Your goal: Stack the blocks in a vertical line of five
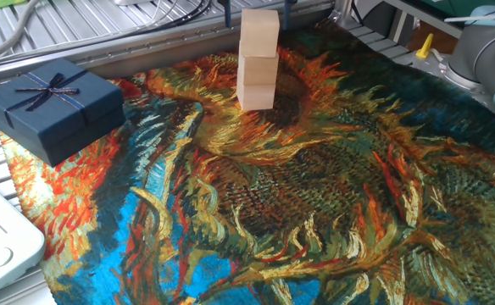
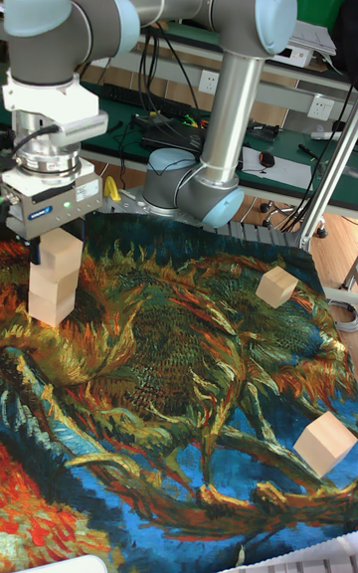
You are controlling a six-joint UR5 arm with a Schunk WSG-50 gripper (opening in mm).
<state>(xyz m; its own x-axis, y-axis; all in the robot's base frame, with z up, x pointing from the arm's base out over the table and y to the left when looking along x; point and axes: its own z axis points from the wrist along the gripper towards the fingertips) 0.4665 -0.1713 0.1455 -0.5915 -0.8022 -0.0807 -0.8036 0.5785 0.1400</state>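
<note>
Your claw [image 2: 52,232] sits open directly over the three-block stack [image 2: 55,278] at left; two blocks [image 2: 277,286] [image 2: 325,442] lie at right.

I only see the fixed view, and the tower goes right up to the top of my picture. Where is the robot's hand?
Observer: The gripper hangs directly over the stack, just above the top block.
Child: How many more blocks are there to pick?
Observer: Two loose blocks lie on the cloth, one near the arm's base and one nearer the front.
Child: Where does the arm come from?
Observer: It rises from that base behind the cloth and bends over to the stack.
</note>
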